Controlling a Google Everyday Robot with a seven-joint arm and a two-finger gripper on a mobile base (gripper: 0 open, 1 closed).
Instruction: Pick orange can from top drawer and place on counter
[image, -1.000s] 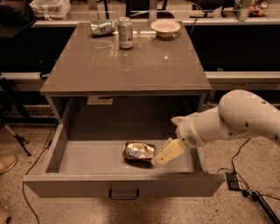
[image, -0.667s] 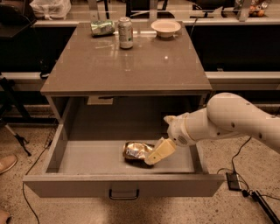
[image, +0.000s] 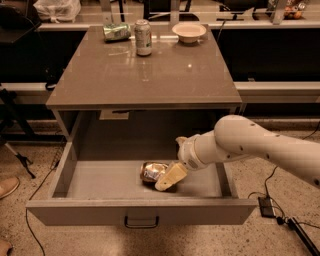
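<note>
My tool (image: 170, 177) is low in the drawer (image: 140, 210), under the worktop (image: 145, 75) front edge, against the orange can (image: 151, 171) to grab it; it's open, not clenched.

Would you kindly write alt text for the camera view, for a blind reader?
The robot's hand is inside the open top drawer, close beside a dented orange can lying there. Far back on the counter sit an upright can, a green can on its side and a bowl.
</note>
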